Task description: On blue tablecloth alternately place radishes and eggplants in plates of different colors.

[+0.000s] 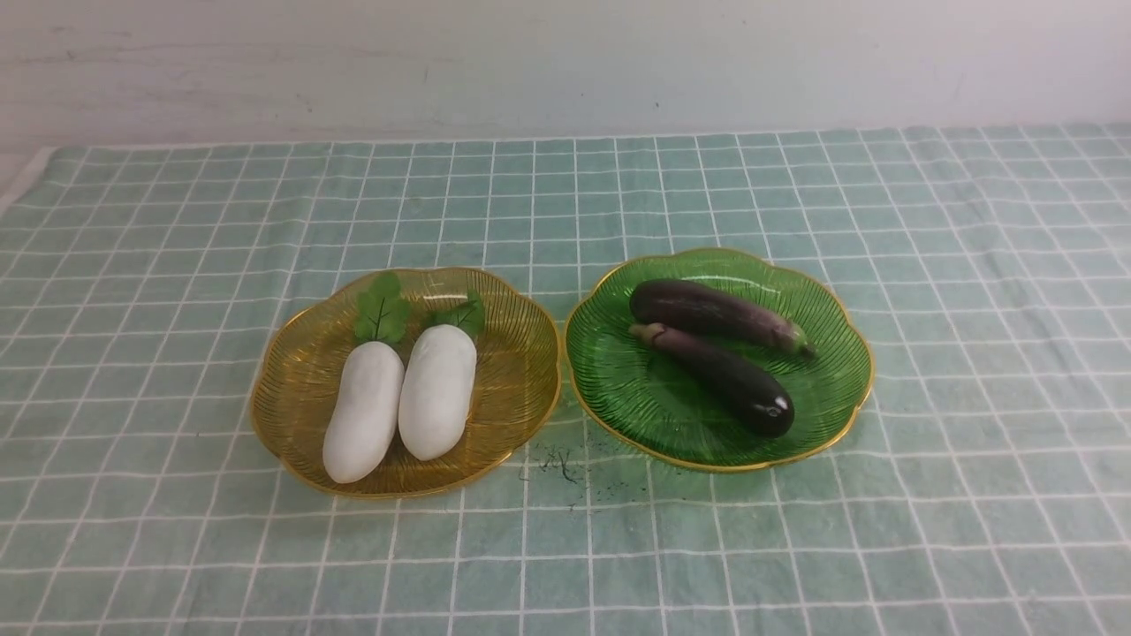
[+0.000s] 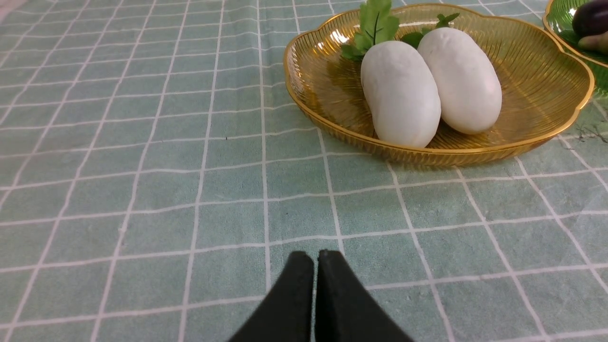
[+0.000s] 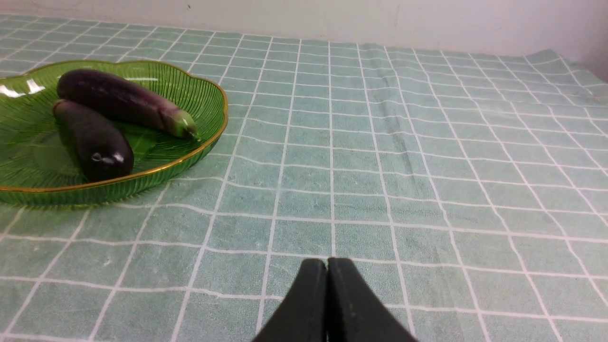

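Note:
Two white radishes [image 1: 364,422] [image 1: 437,389] lie side by side in the amber plate [image 1: 300,371] on the blue tablecloth [image 1: 565,203]. Two dark purple eggplants [image 1: 707,314] [image 1: 729,375] lie in the green plate [image 1: 831,389] to its right. Neither arm shows in the front view. In the left wrist view my left gripper [image 2: 316,259] is shut and empty, low over bare cloth, apart from the amber plate [image 2: 536,61] and radishes [image 2: 399,92]. In the right wrist view my right gripper [image 3: 327,266] is shut and empty over bare cloth, apart from the green plate [image 3: 199,95] and eggplants [image 3: 118,99].
A small dark smudge of specks [image 1: 561,464] marks the cloth between the two plates at the front. A pale wall [image 1: 565,62] rises behind the table's far edge. Cloth stretches around both plates on all sides.

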